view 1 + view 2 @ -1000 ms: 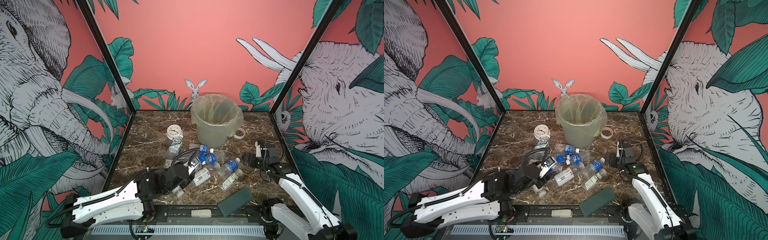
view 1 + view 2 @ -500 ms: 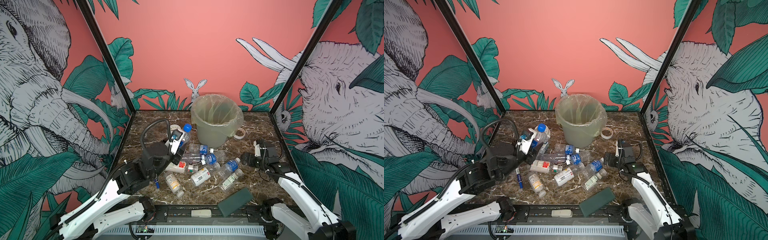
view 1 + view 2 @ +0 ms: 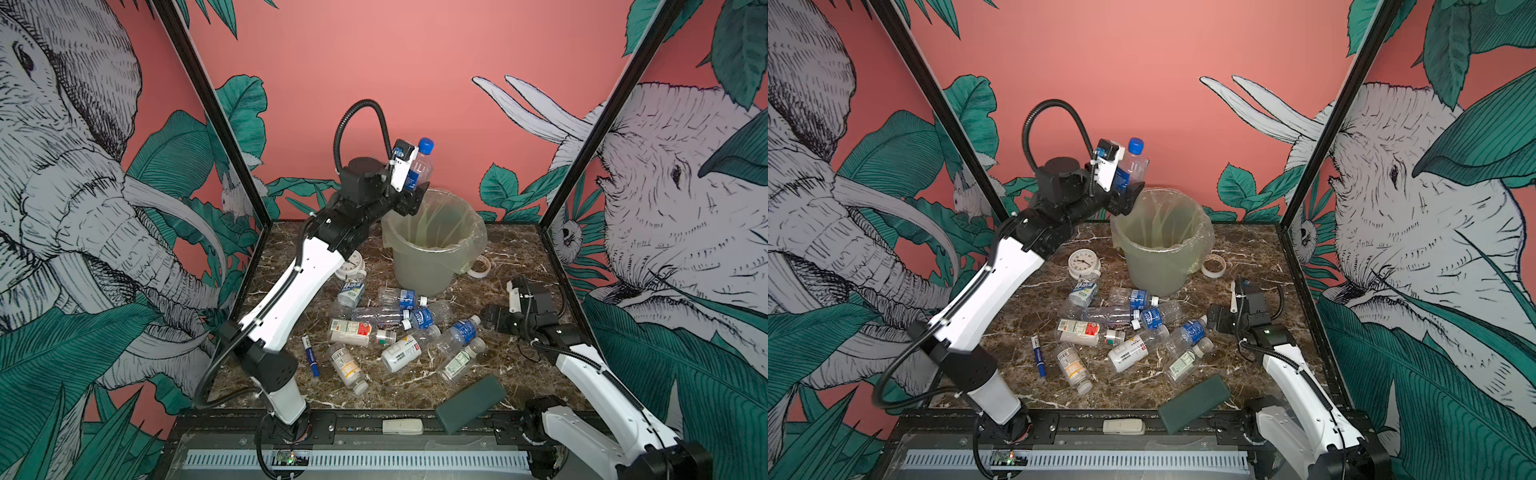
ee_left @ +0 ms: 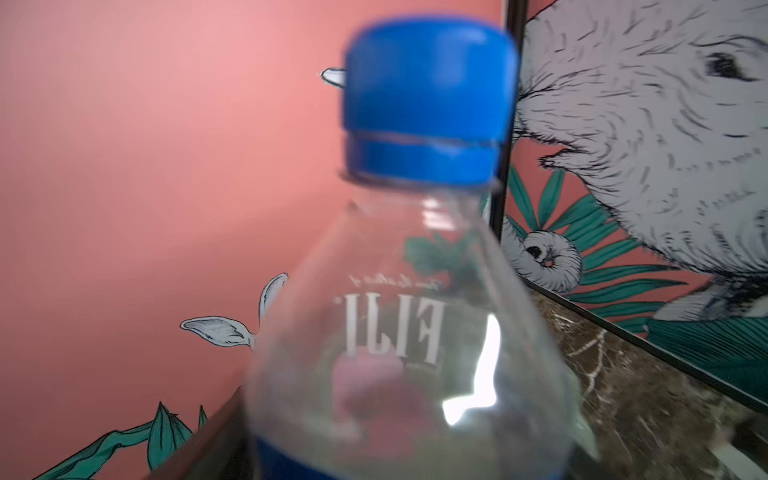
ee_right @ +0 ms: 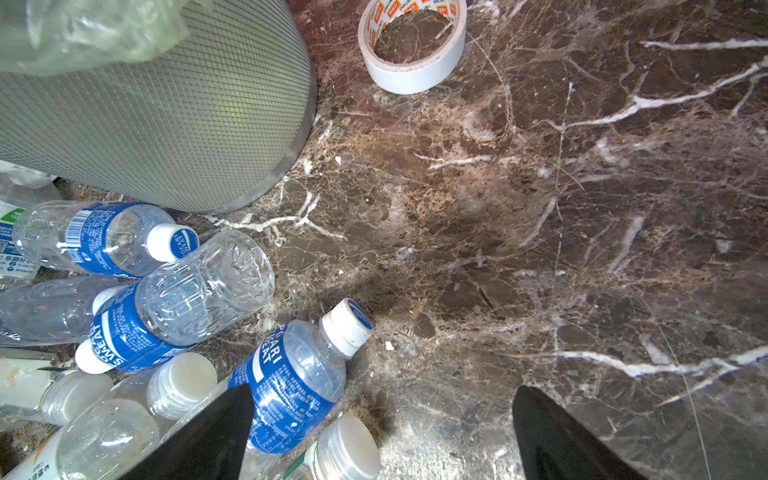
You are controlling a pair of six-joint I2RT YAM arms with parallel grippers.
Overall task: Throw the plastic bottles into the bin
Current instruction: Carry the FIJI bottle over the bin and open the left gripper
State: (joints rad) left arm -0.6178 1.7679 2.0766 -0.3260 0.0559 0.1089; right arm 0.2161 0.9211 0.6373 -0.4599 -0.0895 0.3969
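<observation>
- Your left gripper (image 3: 409, 195) is up high, over the back left edge of the bin (image 3: 432, 270). A clear bottle with a blue cap (image 3: 420, 164) stands in it, cap up. I cannot tell if the jaws are tight on it or letting go.
- I think this is the drop step. The bottle looks close to the bin's edge, so get it right over the hole and then let it fall.
- A clock (image 3: 352, 266) sits just left of the bin. A blue pen (image 3: 310, 356) lies well in front of the bin, to the left. Leave both alone.
- The bin has a thin bag (image 3: 471, 241) folded over its rim. In both top views I see no bottle inside it.
- About ten more bottles (image 3: 401, 353) lie in a heap just in front of the bin, many of them touching. They all have to go in.
- A tape roll (image 3: 480, 266) lies just right of the bin. It stays.
- Your right gripper (image 5: 382, 390) is low, to the front right of the bin. Its jaws are wide and hold nothing. A bottle with a white cap (image 5: 299, 374) lies right by one finger, so it looks like a good one to grab next.
</observation>
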